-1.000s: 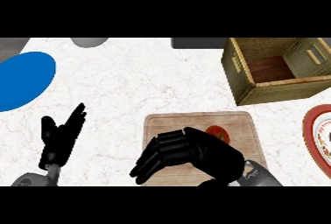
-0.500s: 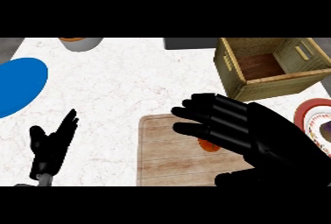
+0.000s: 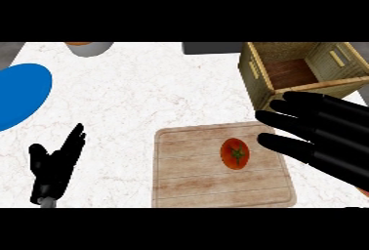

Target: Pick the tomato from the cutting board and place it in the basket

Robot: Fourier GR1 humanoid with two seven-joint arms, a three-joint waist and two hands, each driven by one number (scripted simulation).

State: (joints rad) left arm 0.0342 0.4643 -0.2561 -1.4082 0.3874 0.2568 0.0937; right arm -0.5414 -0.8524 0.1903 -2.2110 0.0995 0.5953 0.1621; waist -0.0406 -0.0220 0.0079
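A blue plate point(image 3: 22, 95) lies at the tabletop's point(image 3: 144, 93) left edge. The left hand point(image 3: 54, 166) rests released, fingers straight. The tomato point(image 3: 235, 153) sits on the cutting board point(image 3: 194, 171); the right hand point(image 3: 324, 134) hovers beside it, fingers extended, holding nothing, below the wooden basket point(image 3: 302, 68).

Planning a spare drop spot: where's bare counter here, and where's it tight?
Biggest free patch: the white counter between the blue plate, the board and the basket. The board's left half is bare too. Crowded at right: the right hand, open, hangs beside the tomato and below the basket. Left hand rests lower left.
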